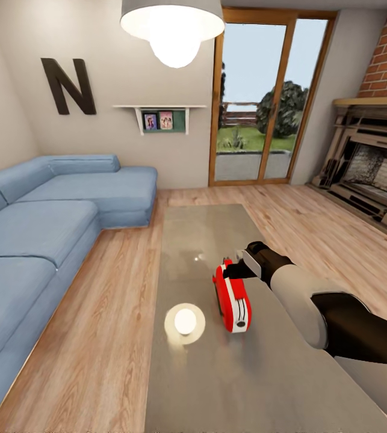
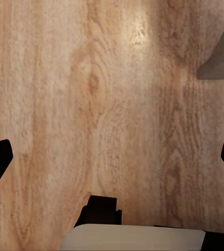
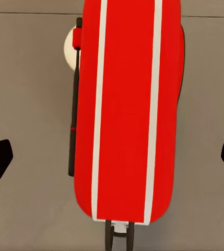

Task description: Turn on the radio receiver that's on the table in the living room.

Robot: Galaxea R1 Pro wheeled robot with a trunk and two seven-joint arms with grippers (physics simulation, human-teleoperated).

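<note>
With your right gripper point(image 3: 112, 157) spread wide over the radio receiver point(image 1: 233, 297), expect a light, rigid, tip-prone shell; press gently rather than grasp.

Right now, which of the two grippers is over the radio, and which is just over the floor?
The right gripper is over the red radio receiver on the table; the left gripper looks at bare wooden floor.
</note>
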